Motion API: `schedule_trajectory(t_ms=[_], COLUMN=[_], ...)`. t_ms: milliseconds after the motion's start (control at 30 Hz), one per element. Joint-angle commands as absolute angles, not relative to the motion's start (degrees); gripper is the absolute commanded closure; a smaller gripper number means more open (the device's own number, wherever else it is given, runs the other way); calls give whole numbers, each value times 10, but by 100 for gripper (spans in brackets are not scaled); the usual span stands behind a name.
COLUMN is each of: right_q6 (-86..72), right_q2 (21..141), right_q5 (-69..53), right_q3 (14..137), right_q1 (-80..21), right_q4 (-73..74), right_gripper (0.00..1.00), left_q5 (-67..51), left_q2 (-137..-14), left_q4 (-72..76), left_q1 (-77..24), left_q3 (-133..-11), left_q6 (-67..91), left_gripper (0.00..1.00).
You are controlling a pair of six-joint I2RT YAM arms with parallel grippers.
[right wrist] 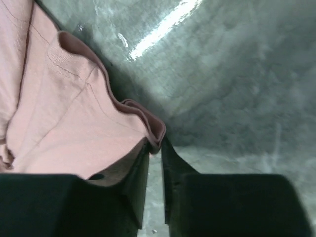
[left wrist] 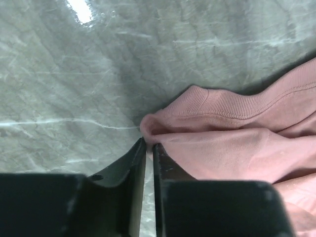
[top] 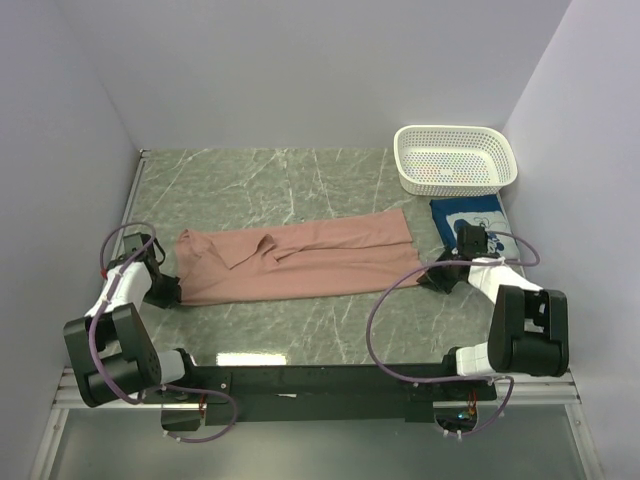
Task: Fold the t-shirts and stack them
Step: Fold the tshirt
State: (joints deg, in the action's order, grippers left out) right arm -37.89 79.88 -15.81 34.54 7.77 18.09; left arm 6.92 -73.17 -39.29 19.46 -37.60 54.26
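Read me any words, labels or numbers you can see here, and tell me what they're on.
None can be read.
The blue t-shirt has a white print, too small to make out.
The pink t-shirt and the white basket show no text.

We see the left arm (top: 118, 330) and right arm (top: 520, 325) built of black joint housings and white links. Purple cables (top: 375, 320) loop beside each; the fingers (left wrist: 132, 165) are black tapering wedges.
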Motion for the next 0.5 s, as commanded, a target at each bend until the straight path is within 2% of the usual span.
schedule_trajectory(t_ms=[0,67,100,133,167,200,233,300,367,400,467], right_q6=[-352,-347,-341,-338,-334,-326,-323,-311,-303,-293,-278], right_q2=[764,743,736,725,720,715,709,702,694,697,706], right_q5=[-106,-100,-98,-98,-96,-91,-89,-81,-69,-70,-115], right_q3=[351,366,371,379,393,402,409,427,442,447,465], right_q1=[85,84,80,76,71,64,48,25,-23,-39,-79], right_q4=[198,211,214,224,228,232,239,238,227,220,196], right_gripper=[76,67,64,59,57,56,55,55,55,55,56], left_q5=[78,74,75,76,78,83,86,98,111,115,114], left_q2=[-705,-688,-672,-665,-657,-644,-638,-625,-614,-600,-588], left_q4=[-401,-400,-403,-404,-408,-414,-423,-436,-450,-453,-454], left_q1=[201,201,200,201,200,200,200,200,200,200,200], left_q3=[-374,-370,-371,-374,-377,-382,-396,-421,-436,-448,-459], left_q6=[552,554,555,555,552,551,549,542,533,530,515], left_gripper=[82,75,64,57,52,39,34,28,27,21,21])
